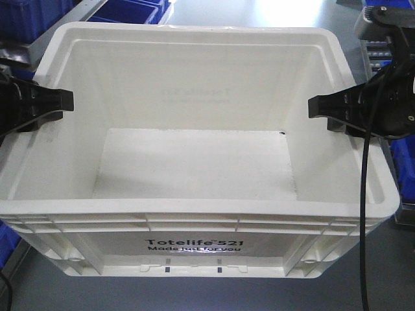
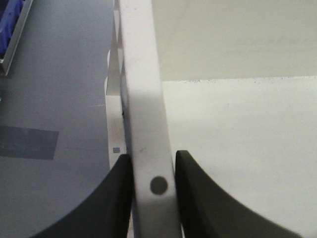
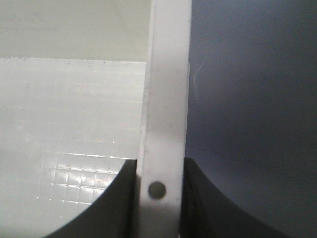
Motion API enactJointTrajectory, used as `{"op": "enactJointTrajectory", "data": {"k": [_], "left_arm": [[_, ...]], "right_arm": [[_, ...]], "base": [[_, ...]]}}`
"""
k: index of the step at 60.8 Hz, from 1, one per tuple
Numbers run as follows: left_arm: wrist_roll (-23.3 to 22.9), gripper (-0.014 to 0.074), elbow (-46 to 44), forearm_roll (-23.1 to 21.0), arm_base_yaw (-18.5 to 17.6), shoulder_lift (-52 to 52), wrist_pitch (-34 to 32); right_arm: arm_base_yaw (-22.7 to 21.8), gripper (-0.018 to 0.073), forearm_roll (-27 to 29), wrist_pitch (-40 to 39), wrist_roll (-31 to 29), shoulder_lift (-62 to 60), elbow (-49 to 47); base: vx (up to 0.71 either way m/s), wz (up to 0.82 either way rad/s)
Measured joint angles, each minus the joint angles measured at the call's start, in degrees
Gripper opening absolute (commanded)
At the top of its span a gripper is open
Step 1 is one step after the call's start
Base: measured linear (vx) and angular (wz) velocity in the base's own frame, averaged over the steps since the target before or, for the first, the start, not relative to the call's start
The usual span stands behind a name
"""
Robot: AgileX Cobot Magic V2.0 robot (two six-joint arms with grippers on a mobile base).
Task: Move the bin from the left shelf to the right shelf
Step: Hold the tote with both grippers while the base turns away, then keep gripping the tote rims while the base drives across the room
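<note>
L to R. Blue bins (image 1: pixel 32 13): top L, behind. Left gripper (image 1: pixel 63 101): clamped on L rim of the bin (image 1: pixel 194 208), one finger inside the wall, one outside (wrist cam). Bin: white tote, open top, centre frame, "Totelife 521" side toward cam, grey surface (image 1: pixel 382 272) below. Right gripper (image 1: pixel 312 107): likewise pinching R rim. Black cable (image 1: pixel 365 168) crosses R rim.

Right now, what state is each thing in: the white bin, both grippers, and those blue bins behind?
bin: upright, empty, no lid, pinched at both side walls.
left gripper: shut on the bin's left wall rim.
right gripper: shut on the bin's right wall rim.
blue bins: behind the bin, mostly cut off; contents cannot be told.
</note>
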Motion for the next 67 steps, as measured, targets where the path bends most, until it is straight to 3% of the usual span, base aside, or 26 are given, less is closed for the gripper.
{"op": "enactJointTrajectory", "data": {"k": [36,67], "left_arm": [[0.2,-0.0007,0.0,-0.4,-0.1,0.0,-0.1],[0.2,-0.0007,0.0,-0.5,-0.1,0.0,-0.1]], "right_arm": [[0.0,-0.0009,-0.3,0.0,0.1,0.0,0.1],[0.0,-0.0009,-0.4,0.0,0.1,0.0,0.1]], "base": [[0.14,-0.37],[0.19,-0.16]]}}
